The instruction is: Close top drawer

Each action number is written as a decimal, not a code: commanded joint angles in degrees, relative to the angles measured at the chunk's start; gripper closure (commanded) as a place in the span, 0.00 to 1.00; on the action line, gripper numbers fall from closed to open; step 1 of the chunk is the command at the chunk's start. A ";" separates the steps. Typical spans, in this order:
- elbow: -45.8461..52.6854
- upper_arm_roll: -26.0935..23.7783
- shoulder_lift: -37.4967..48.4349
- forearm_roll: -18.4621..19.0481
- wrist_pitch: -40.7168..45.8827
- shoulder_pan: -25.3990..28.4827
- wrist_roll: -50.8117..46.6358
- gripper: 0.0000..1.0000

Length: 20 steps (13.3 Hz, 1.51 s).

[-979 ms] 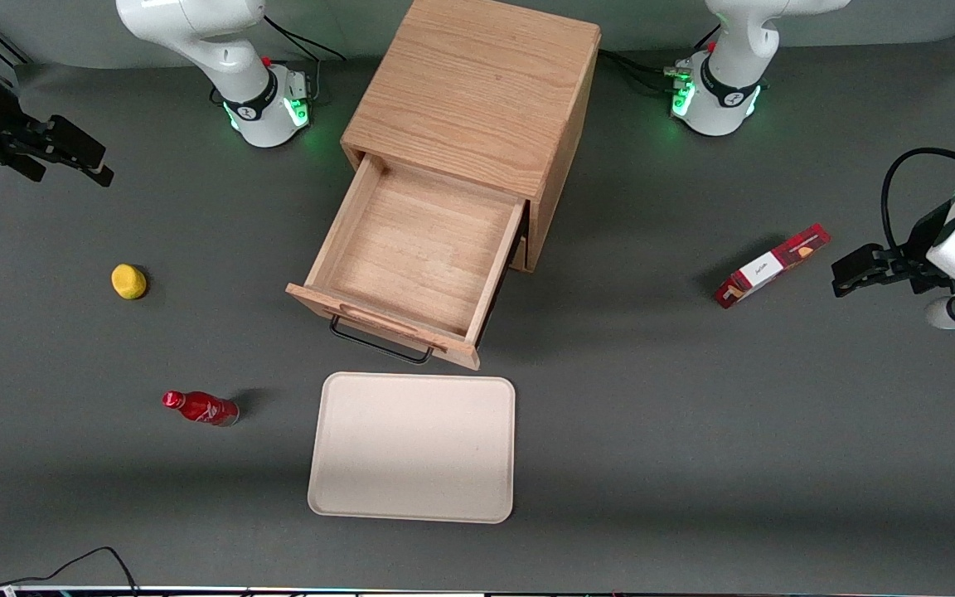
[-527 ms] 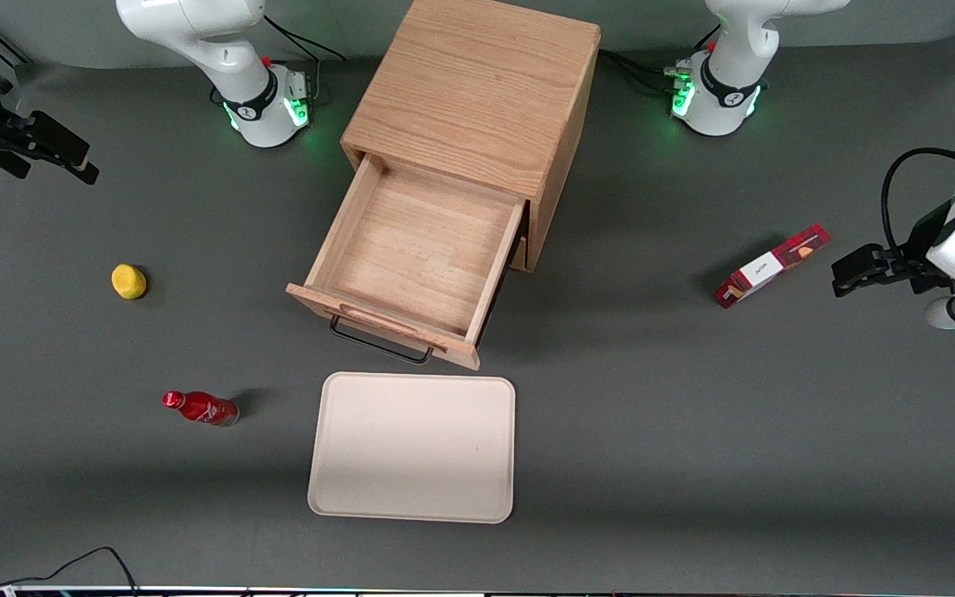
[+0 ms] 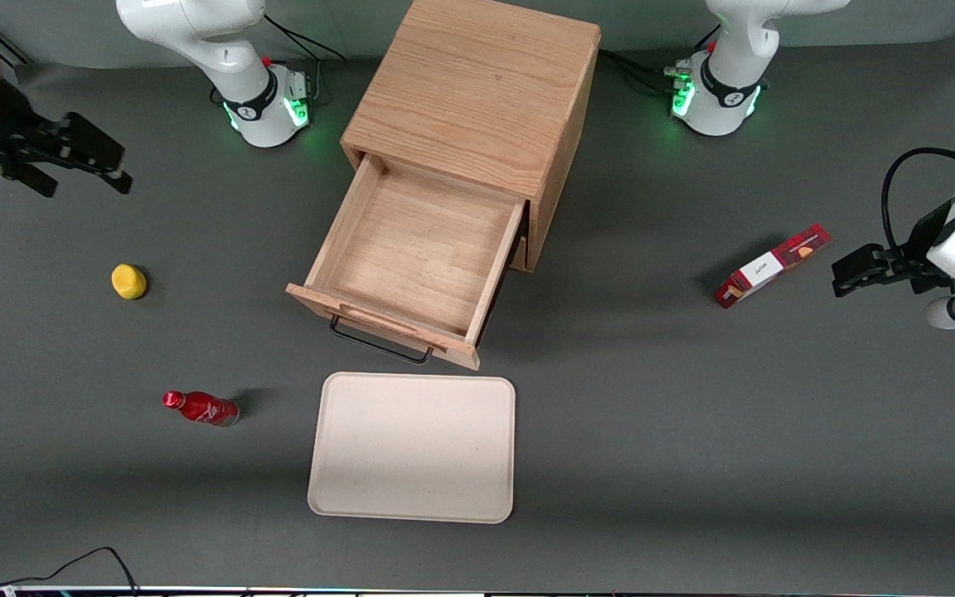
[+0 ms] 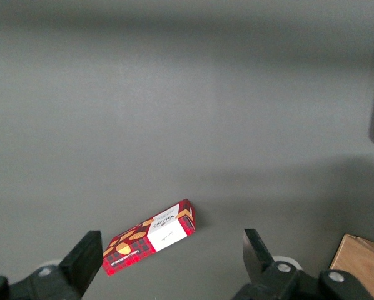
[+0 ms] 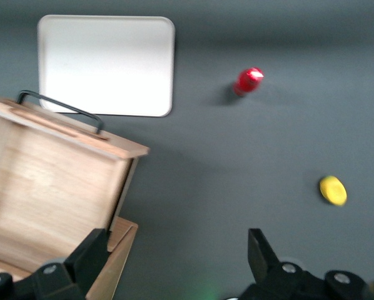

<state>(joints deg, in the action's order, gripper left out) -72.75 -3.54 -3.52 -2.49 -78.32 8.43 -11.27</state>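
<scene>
The top drawer (image 3: 415, 249) of the oak cabinet (image 3: 477, 91) stands pulled far out and is empty. Its black wire handle (image 3: 382, 344) faces the front camera. My right gripper (image 3: 113, 166) is open and empty. It hangs above the table toward the working arm's end, well apart from the drawer and farther from the front camera than the lemon. The right wrist view shows the open drawer (image 5: 43, 181), its handle (image 5: 59, 103) and my open gripper (image 5: 174, 250) over bare table beside the cabinet. The lowermost drawer front is hidden under the open drawer.
A cream tray (image 3: 411, 448) lies in front of the drawer, close to its handle. A yellow lemon (image 3: 128, 281) and a red bottle (image 3: 200, 408) lie toward the working arm's end. A red box (image 3: 770, 265) lies toward the parked arm's end.
My gripper drew away from the cabinet, then swung back toward it and a little nearer the front camera. The drawer has not moved.
</scene>
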 commanded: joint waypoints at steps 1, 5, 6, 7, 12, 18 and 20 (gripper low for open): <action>17.18 -4.70 -12.37 -0.41 4.68 -0.17 0.81 0.00; 17.38 -12.88 -16.86 0.38 -2.07 0.71 0.90 0.00; 17.37 -14.02 -18.52 0.29 -4.36 0.71 0.90 0.00; 17.37 -15.08 -19.58 0.29 -5.60 0.71 1.85 0.00; 17.20 -14.83 -23.28 1.00 -5.61 0.63 29.34 0.00; 16.50 -14.39 -25.30 -4.52 -5.26 -1.31 43.34 0.00; 16.58 -14.30 -28.19 -4.89 -5.70 -1.74 45.09 0.00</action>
<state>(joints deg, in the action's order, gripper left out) -58.18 -17.91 -28.54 -5.46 -84.32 7.13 30.80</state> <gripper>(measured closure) 0.000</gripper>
